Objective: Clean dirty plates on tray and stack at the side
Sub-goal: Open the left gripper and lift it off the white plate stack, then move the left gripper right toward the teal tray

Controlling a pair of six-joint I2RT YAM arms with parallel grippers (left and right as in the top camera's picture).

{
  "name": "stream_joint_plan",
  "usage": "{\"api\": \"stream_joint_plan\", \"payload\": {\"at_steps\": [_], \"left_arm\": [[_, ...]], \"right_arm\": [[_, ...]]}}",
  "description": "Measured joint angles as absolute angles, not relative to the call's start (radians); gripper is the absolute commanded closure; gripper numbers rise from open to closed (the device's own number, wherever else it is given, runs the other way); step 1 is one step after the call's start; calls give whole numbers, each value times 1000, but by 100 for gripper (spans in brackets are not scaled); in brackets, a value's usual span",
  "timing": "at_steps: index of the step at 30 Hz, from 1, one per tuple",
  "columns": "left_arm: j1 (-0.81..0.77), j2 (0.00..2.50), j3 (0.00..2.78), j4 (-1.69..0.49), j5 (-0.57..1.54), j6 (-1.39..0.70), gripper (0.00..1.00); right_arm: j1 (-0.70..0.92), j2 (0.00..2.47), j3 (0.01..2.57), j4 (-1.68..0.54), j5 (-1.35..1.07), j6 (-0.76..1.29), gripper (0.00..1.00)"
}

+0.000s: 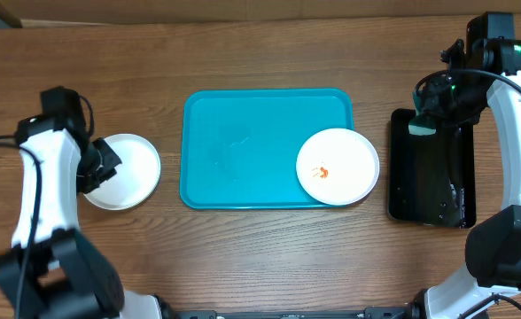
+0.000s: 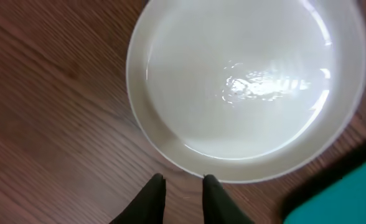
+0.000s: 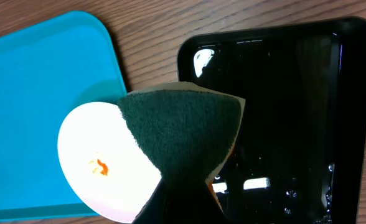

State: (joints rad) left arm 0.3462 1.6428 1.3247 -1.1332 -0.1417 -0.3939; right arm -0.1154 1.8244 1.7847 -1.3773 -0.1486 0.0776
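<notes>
On the brown wooden table [image 1: 260, 257] sat a big blue tray [image 1: 243, 133]. At the right end of the tray lay a white dirty plate [image 1: 353, 151] with a small orange smear [image 1: 323, 172] in its middle. Its edge hung a little over the tray's right rim. Left of the tray, on the bare wood, lay a clean plate [image 1: 132, 173], white and shiny. Right of the tray sat a black tray [image 1: 429, 195] that looked wet, with nothing else in it.

The left gripper [image 2: 183, 179] hung low by the clean plate's edge farthest from the tray. Its fingers [image 2: 155, 199] stood a little apart with only wood between them, and they held nothing. The right gripper [image 3: 180, 193] was up over the black tray's edge nearest the tray. It pinched a sponge [image 3: 183, 130] tight, green scrubby side showing.
</notes>
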Motion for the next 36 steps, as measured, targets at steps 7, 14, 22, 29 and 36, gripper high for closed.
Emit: {"api": "stream_joint_plan", "payload": {"at_steps": [7,14,22,29,36], "left_arm": [[346,1482,1327,-1191,-89,-329,0],[346,1341,1327,-1212,-61,-279,0],[346,1120,1306,-1209,35,-170,0],[346,918,1196,-1205,94,-107,0],[346,792,1139,-1205,136,-93,0]], "right_arm": [[-115,1824,1785,-1378,-149,78,96],[-115,1824,1785,-1380,-149,78,96],[-115,1824,1784,-1380,-148,77,96],[-115,1824,1784,-1379,-148,77,96],[-115,1824,1784,-1380,-149,77,96]]}}
